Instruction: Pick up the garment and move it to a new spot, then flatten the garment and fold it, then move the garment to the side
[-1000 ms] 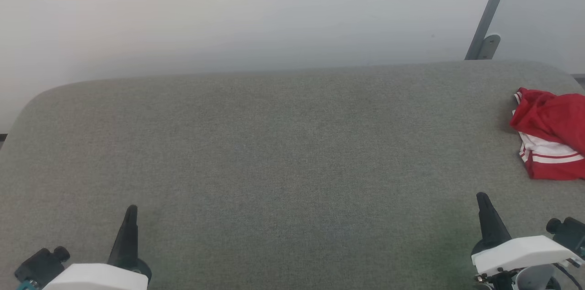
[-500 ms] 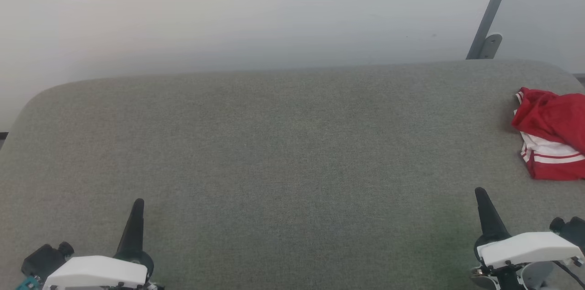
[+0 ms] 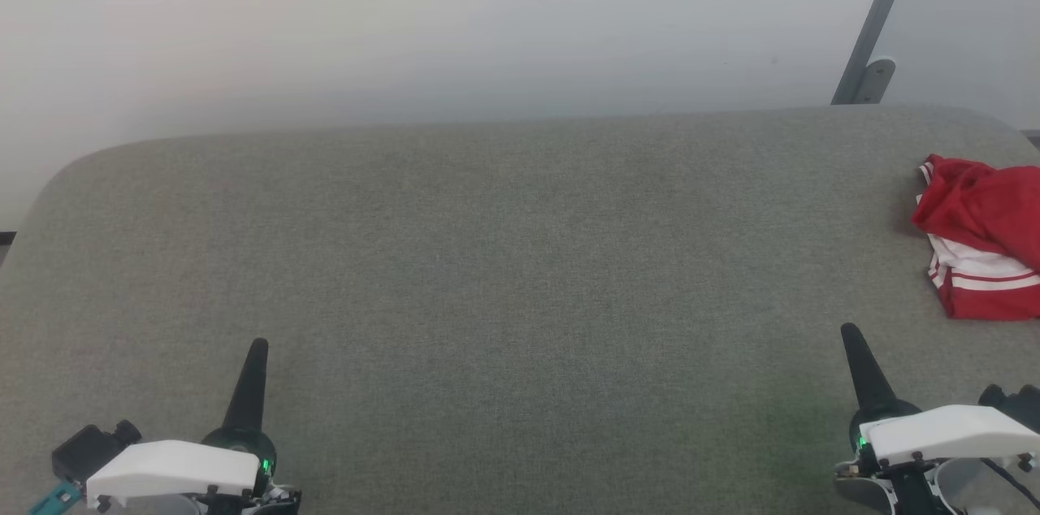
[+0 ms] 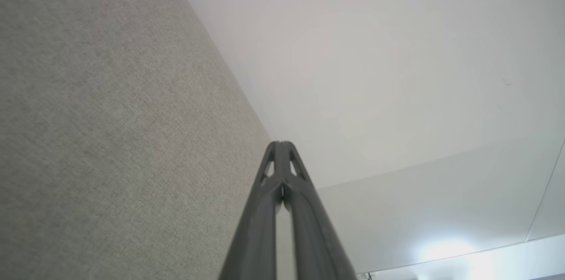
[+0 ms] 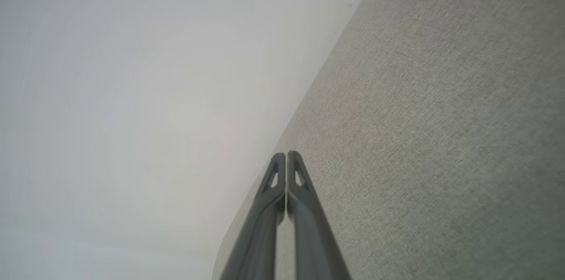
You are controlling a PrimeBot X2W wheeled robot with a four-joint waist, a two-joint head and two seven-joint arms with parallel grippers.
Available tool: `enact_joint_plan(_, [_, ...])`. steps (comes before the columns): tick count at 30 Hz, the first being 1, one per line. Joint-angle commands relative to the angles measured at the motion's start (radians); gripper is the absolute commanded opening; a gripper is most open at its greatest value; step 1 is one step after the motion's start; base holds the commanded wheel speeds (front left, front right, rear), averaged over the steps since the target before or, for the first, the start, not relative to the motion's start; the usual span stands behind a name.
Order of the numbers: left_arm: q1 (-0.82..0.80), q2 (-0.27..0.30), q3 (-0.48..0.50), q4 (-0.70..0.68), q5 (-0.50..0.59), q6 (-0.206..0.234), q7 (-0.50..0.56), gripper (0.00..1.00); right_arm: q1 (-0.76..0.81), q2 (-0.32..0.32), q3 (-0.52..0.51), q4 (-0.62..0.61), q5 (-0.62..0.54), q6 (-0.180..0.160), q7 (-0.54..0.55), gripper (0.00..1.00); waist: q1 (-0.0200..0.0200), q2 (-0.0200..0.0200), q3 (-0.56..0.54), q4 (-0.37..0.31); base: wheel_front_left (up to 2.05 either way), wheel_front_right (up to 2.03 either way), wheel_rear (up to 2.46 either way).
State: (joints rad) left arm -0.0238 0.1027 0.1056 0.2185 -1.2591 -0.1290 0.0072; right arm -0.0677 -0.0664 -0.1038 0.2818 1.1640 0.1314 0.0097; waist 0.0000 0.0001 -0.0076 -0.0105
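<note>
Head view, garment (image 3: 979, 239) bunched right — axis unclear, left end effector (image 3: 257, 346) closed, right end effector (image 3: 850, 331) closed

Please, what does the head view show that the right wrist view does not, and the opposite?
Head view adds: the left gripper, shut, a grey metal post, and the garment as a crumpled heap at the right side of the grey table. Right wrist view adds: a close look at the right gripper, its fingers pressed together. Both share: the table, the pale wall, the right gripper and a strip of the garment.
</note>
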Motion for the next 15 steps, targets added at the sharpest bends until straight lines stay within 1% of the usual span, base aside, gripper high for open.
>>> enact_joint_plan(1, [-0.023, 0.0, 0.005, -0.004, -0.027, -0.002, 0.007, 0.0, -0.023, 0.0, -0.002, -0.014, 0.029, -0.001, 0.006, 0.0, 0.0, -0.0001, 0.0, 0.0, 0.0, 0.0, 0.0])
enact_joint_plan(15, [-0.048, -0.019, 0.007, 0.006, -0.138, -0.002, 0.043, 0.0, -0.029, 0.006, -0.006, -0.023, 0.173, -0.001, 0.041, 0.0, 0.0, -0.0001, 0.003, 0.003, 0.0, 0.0, 0.0])
